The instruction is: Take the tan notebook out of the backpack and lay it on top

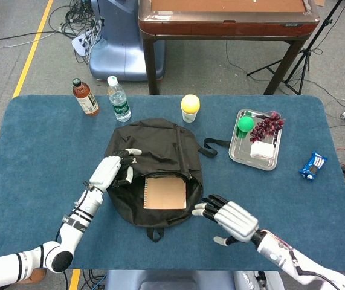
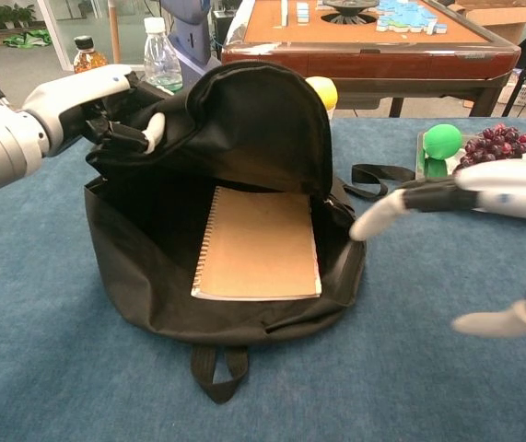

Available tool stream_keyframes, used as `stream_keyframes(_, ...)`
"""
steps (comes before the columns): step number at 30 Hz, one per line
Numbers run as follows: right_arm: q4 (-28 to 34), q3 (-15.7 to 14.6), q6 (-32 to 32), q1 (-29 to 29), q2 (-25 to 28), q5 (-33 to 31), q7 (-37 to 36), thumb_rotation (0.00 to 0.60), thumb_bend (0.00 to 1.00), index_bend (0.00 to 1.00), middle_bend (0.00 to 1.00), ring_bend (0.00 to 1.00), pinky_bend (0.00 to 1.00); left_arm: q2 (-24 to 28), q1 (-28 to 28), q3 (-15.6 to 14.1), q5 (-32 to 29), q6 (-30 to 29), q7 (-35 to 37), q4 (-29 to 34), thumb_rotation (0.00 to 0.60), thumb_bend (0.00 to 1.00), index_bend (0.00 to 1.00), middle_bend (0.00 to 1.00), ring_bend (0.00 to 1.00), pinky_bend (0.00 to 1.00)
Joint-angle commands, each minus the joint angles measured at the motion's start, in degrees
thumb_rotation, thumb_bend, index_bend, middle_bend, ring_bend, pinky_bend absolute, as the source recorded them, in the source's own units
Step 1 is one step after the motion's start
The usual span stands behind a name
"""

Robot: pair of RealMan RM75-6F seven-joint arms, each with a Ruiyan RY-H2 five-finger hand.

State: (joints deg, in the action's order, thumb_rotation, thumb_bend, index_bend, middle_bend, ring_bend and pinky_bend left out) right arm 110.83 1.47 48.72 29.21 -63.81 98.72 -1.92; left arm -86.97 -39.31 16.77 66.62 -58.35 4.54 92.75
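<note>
On the blue-carpeted bench (image 1: 39,145) the black fabric backpack (image 1: 154,142) lies flat with its mouth toward the near edge, and its upper flap is lifted clear by the white left hand (image 1: 113,170), whose fingers pinch the flap's left edge and hold it up and back. Inside, on the bag's lower panel, rests the tan spiral-bound notebook (image 2: 258,244), fully exposed, its long axis running near to far and its wire spine along its left side. The white-and-black right hand (image 1: 228,215) hovers just right of the bag's near right rim, holding nothing, its fingers (image 1: 207,208) spread apart and pointing left toward the notebook. So the notebook lies to the left of those fingertips and slightly farther away, with the raised bag wall between them. Judging from this, the right hand is the free one and the nearer to the notebook's open right edge, the natural place to take it.
</note>
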Motion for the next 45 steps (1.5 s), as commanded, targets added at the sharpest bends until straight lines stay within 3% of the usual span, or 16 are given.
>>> stream_keyframes(1,-2.32,2.75,-4.49,3.91,-4.64,-4.95,1.07,0.6,0.24,0.19,0.18,0.07,0.1,0.31,0.15,0.07,-0.46,-0.25,-0.1,0.57,0.6,0.66,0.58,0.23,0.21,0.14)
stream_keyframes(11,-10.82,5.77,-8.13,9.77,-16.42,-14.74,7.71,0.6,0.24,0.19,0.19,0.07,0.1,1.24,0.54,0.17,-1.92,-0.74,-0.25,2.4,0.6,0.66,0.57,0.23,0.2,0.15)
stream_keyframes(24,-22.9,6.29,-4.3,12.79,-30.07,-21.02,17.16,0.6,0.24,0.19,0.19,0.07,0.1,1.33,0.92,-0.19,-2.85,-1.03,0.01,2.73,0.6,0.66,0.56,0.23,0.2,0.15)
stream_keyframes(35,-29.72,5.75,-2.49,14.04,-35.07,-22.99,20.29,0.6,0.23,0.19,0.13,0.05,0.1,1.98,1.33,-0.28,-3.19,-1.05,0.64,3.22,0.6,0.66,0.56,0.23,0.2,0.16)
stream_keyframes(45,-33.18,5.87,-1.54,15.04,-37.99,-24.35,22.02,0.6,0.15,0.18,0.08,0.0,0.1,1.97,1.45,-0.61,-2.97,-0.77,1.3,2.88,0.6,0.66,0.56,0.23,0.2,0.16)
